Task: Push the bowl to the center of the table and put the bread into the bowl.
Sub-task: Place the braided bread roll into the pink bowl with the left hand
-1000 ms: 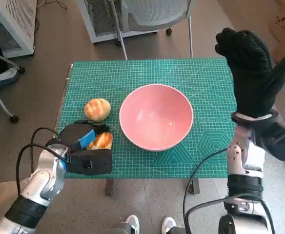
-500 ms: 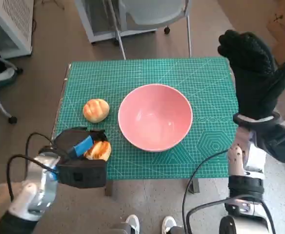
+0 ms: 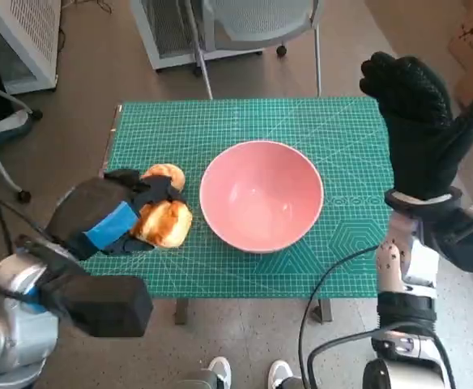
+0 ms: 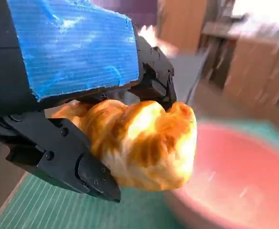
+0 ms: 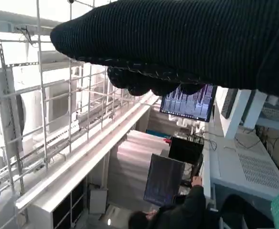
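My left hand [image 3: 111,219] pinches the bread [image 3: 165,224] in its fingers [image 4: 68,157], the bowl [image 3: 261,194] lying just right of it at mid-frame, while my right hand [image 3: 419,121] is raised and spread.

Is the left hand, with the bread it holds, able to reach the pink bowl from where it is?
Probably yes: the left hand holds the bread beside the bowl, nothing between.

glossy pink bowl [image 3: 261,194], knitted right hand [image 3: 419,121]
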Controlling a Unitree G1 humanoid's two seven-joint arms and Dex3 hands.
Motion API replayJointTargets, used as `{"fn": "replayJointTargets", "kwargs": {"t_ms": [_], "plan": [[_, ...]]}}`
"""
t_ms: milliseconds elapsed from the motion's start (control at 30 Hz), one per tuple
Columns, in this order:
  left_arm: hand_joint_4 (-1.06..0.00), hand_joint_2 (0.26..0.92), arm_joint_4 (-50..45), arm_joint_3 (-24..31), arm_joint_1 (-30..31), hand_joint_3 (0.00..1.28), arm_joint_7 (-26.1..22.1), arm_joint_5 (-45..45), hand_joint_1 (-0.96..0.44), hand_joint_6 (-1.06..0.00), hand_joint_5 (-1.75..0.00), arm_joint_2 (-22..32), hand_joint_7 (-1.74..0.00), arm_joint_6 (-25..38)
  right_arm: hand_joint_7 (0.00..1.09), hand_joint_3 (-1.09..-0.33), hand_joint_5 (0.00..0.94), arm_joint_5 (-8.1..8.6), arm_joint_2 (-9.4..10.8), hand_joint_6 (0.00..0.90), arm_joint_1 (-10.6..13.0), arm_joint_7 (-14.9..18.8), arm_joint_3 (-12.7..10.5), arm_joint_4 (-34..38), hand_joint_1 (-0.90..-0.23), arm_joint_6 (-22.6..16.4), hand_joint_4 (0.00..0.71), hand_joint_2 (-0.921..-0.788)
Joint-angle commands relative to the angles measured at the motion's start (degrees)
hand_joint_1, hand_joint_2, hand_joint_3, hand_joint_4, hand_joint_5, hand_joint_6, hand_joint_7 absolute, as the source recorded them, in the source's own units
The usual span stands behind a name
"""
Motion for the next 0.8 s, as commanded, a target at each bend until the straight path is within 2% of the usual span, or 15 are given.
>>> {"fn": "replayJointTargets", "kwargs": {"t_ms": [33,300,400,633,800], "plan": [[-0.83,0.884,0.2,-0.3,-6.3,0.02,3.5,-0.2,0.0,-0.76,-1.01,-2.5,-1.02,-2.6,0.01,-0.55,0.003,-0.22,-0.1,0.434,0.2,0.2,0.0,1.4,-0.537,-0.1,0.393,-0.921],[-0.82,0.884,9.0,-8.0,-15.5,0.01,9.3,2.6,0.0,-0.78,-0.98,-10.1,-1.05,-7.3,0.01,-0.55,0.003,-0.04,-0.1,0.434,0.0,0.6,0.0,2.2,-0.537,-0.4,0.395,-0.921],[-0.8,0.892,11.5,-9.5,-17.0,0.01,10.3,3.1,0.0,-0.77,-0.99,-11.6,-1.07,-8.2,0.01,-0.55,0.003,0.0,-0.1,0.435,0.0,0.6,0.0,2.3,-0.537,-0.6,0.395,-0.921],[-0.74,0.917,27.5,-17.5,-24.5,0.02,11.3,5.1,0.0,-0.69,-1.06,-17.9,-1.14,-12.1,0.0,-0.55,0.002,0.25,-0.4,0.434,0.8,0.9,0.1,1.0,-0.537,-0.2,0.396,-0.921],[-0.75,0.92,37.0,-20.3,-28.2,0.02,12.1,5.5,0.0,-0.67,-1.1,-20.9,-1.13,-14.2,0.0,-0.552,0.002,0.43,-0.7,0.427,1.6,1.0,0.0,-0.1,-0.54,0.0,0.396,-0.921]]}}
